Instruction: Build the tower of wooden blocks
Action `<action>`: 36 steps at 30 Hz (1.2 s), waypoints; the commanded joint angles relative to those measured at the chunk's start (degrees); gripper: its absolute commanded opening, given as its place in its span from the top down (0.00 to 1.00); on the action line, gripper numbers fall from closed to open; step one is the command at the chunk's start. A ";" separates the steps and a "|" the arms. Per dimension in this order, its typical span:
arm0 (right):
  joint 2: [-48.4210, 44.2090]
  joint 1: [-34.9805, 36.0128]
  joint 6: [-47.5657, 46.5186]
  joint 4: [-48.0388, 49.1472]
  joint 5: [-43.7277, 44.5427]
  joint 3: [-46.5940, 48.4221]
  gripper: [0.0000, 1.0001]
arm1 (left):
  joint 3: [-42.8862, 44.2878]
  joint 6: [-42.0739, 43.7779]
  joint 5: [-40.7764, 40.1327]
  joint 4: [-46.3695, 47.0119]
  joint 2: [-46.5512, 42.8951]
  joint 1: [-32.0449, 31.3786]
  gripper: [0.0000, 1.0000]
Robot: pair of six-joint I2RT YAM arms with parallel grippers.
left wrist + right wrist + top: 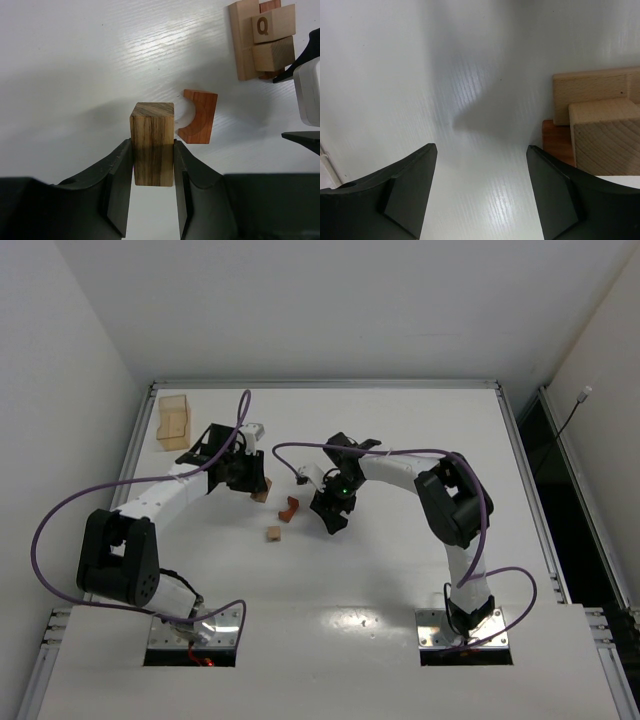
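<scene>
My left gripper (pixel 152 144) is shut on a dark streaked wood block (pixel 152 120), held upright just above the table; in the top view this gripper (pixel 256 486) is left of centre. A reddish-brown arch block (pixel 199 116) lies just beyond it (pixel 288 507). The wood block tower (pixel 262 40), tan pieces with a Q cube on a reddish piece, stands further on. My right gripper (pixel 481 148) stands open and empty with the tower (pixel 600 125) just right of its fingers. In the top view the right gripper (pixel 333 518) covers the tower.
A small tan block (pixel 273 534) lies loose on the table in front of the arch block. A tan wooden box (pixel 173 421) stands at the back left corner. The two grippers are close together, with the right one's finger (pixel 305 137) showing at the left wrist view's edge.
</scene>
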 commanded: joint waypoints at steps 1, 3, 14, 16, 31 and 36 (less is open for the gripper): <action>-0.31 -0.22 -1.29 0.09 -0.63 1.02 0.30 | 2.02 0.53 1.14 2.35 0.04 0.64 1.00; -0.31 -0.22 -1.29 0.09 -0.63 1.55 0.30 | 2.02 0.53 1.14 2.35 0.04 0.64 1.00; 1.18 -0.74 -1.29 -1.58 -2.22 3.31 0.41 | 2.54 0.53 1.67 1.82 0.04 0.64 1.00; 1.18 -0.74 -1.29 -1.58 -2.83 3.31 0.41 | 2.54 0.53 1.67 1.82 0.04 0.64 1.00; 0.66 -0.74 -1.29 -2.81 -2.83 4.36 0.33 | 3.07 0.53 1.67 1.82 0.56 0.64 1.00; 0.66 -0.74 -1.29 -2.81 -2.83 4.36 0.30 | 3.07 0.53 1.67 1.82 0.56 0.64 1.00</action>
